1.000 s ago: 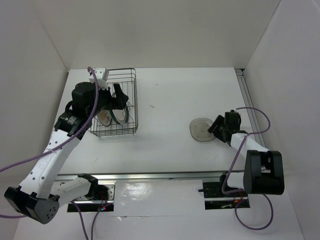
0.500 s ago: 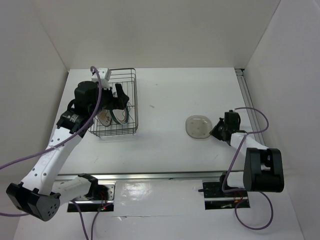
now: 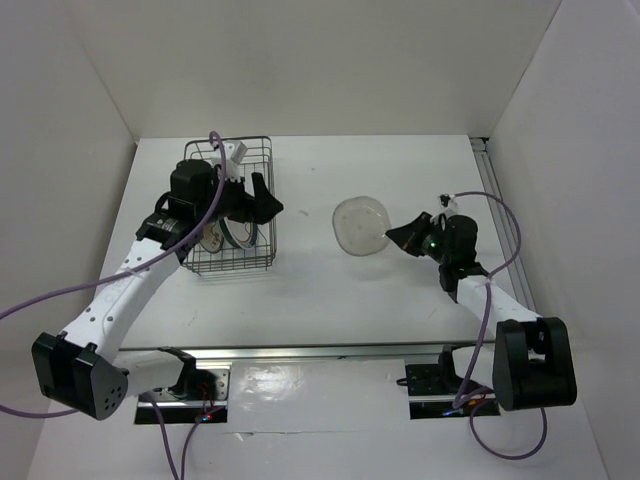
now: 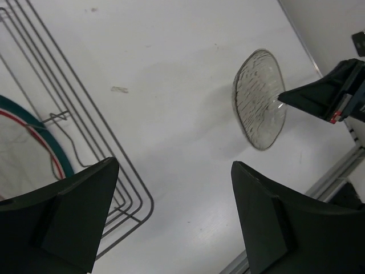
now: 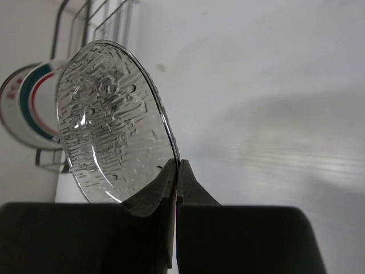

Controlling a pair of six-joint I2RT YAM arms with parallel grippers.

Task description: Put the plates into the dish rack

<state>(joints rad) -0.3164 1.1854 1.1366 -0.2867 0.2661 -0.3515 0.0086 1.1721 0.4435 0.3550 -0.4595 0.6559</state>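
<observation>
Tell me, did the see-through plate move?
Yes. The clear plate, pinched by the right gripper, went left, away from the rail and nearer the dish rack.

The clear plate (image 5: 108, 120) looks like glossy glass, its surface rippled and pitted with raised dashes. The dish rack (image 3: 268, 160) is thin, dark, smooth metal wire. The teal-ringed plate (image 5: 28, 105) has a shiny glaze. The counter (image 3: 330, 290) is smooth matt white. The left end effector (image 4: 174, 165) is matt black plastic.

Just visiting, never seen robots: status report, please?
Right jaws shut on clear plate, held tilted, short of dish rack. Left jaws open, empty, hovering at rack, maybe blocking approach.
</observation>
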